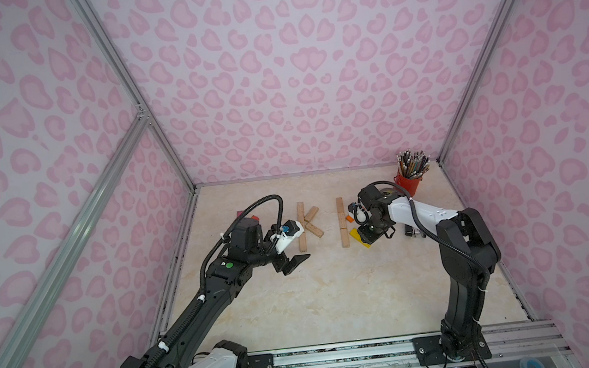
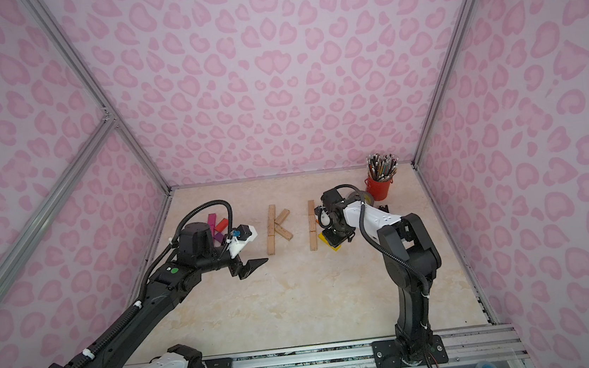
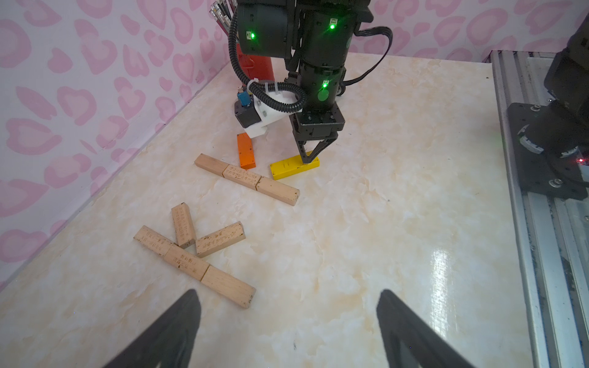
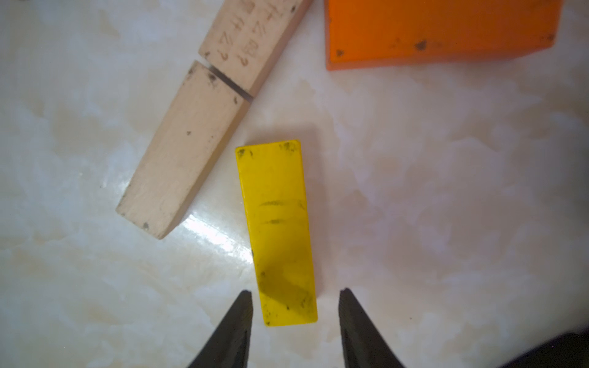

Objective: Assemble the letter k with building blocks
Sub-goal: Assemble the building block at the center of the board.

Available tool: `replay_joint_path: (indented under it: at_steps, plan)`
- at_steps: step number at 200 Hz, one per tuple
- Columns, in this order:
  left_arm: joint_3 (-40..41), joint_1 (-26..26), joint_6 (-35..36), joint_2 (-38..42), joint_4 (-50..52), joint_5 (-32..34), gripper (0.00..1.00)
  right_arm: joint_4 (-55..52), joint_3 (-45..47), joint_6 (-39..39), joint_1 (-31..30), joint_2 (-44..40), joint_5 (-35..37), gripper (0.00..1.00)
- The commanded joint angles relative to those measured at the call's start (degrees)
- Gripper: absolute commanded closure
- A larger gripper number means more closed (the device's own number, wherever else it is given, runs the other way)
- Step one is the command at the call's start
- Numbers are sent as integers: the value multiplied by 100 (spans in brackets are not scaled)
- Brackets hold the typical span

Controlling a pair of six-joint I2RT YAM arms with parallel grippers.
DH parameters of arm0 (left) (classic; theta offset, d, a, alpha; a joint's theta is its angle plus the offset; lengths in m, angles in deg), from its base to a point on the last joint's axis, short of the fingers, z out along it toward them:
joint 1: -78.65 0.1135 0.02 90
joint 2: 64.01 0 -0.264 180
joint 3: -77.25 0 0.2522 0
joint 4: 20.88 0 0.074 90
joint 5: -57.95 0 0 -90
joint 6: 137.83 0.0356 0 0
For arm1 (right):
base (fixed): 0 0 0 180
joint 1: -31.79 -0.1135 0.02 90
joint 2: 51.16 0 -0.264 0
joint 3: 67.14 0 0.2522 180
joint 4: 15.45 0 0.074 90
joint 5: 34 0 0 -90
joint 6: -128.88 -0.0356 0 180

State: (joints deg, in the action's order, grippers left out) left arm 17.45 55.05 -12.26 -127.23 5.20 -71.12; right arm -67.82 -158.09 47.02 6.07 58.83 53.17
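Plain wooden building blocks form a k (image 1: 306, 224) mid-table: a three-block stem (image 3: 194, 264) with two slanted blocks beside it. To its right lies a second three-block stem (image 1: 342, 222) (image 3: 247, 180). A yellow block (image 4: 275, 223) (image 3: 290, 167) lies flat by that stem's near end, slanting away from it. My right gripper (image 4: 295, 293) (image 3: 310, 157) points straight down over the yellow block's end, open, with a gap on each side. An orange block (image 4: 439, 28) (image 3: 246, 154) lies just beyond. My left gripper (image 3: 288, 291) (image 1: 298, 262) hovers open and empty in front of the k.
A red cup of pencils (image 1: 409, 183) stands at the back right, with a grey tape roll (image 2: 360, 197) and a black stapler (image 1: 412, 231) near the right arm. Magenta, red and purple blocks (image 2: 216, 229) lie behind the left wrist. A metal rail (image 1: 339, 357) edges the front.
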Motion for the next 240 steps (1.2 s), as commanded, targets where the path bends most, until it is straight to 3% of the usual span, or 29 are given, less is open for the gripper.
replay_joint_path:
  at_steps: [1, 110, 240]
  plan:
    - [-18, 4, 22, -6, -80, -21, 11, 31, -57, 36, -23, 137, -280, 53]
    - [-18, 22, 24, -23, -76, -22, 11, 120, -268, -114, -30, 504, -166, 69]
    - [-11, 41, 37, -59, -63, -22, 11, 143, -620, -208, -21, 797, -140, 72]
